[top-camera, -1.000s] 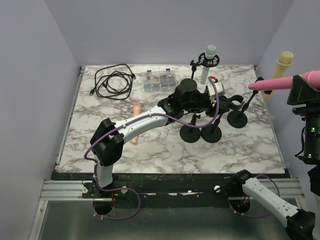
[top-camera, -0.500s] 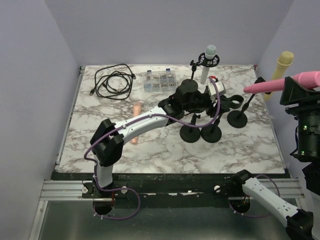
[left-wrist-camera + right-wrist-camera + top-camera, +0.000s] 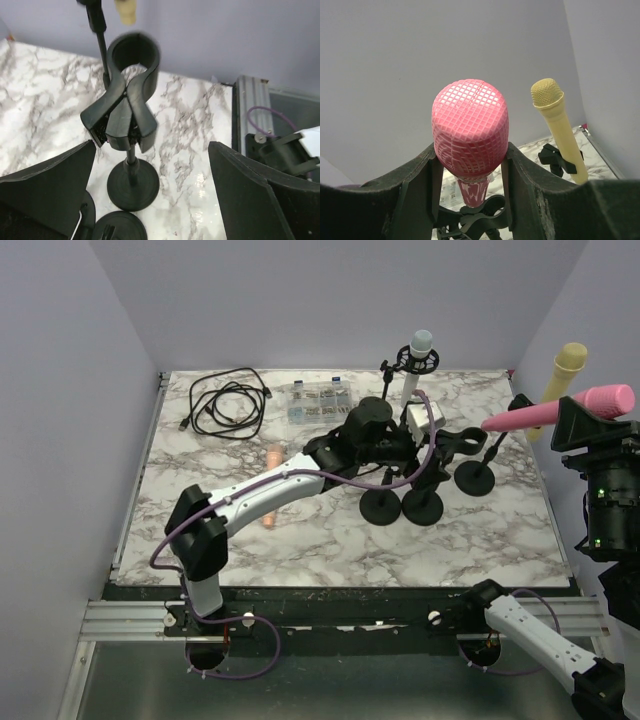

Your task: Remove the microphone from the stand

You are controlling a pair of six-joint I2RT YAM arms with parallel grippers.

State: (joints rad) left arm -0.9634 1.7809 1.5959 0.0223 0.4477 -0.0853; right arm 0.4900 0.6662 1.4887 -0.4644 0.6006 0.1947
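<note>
Left tool (image 3: 152, 145) wider; microphone (image 3: 470, 125) handle probably hidden

Looks like a robotics lab test cell: plain lilac walls (image 3: 330, 300) box in a marble-patterned bench (image 3: 320, 550), aluminium rail (image 3: 130, 618) along its near edge, purple cabling (image 3: 245, 676) looping below.

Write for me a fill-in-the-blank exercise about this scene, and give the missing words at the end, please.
1. The right gripper is shut on a microphone of the colour ____.
2. The left gripper stands ____ before the empty clip stand.
3. The coiled black cable lies in the far ____ corner of the marble table.
Missing words: pink; open; left.
</note>
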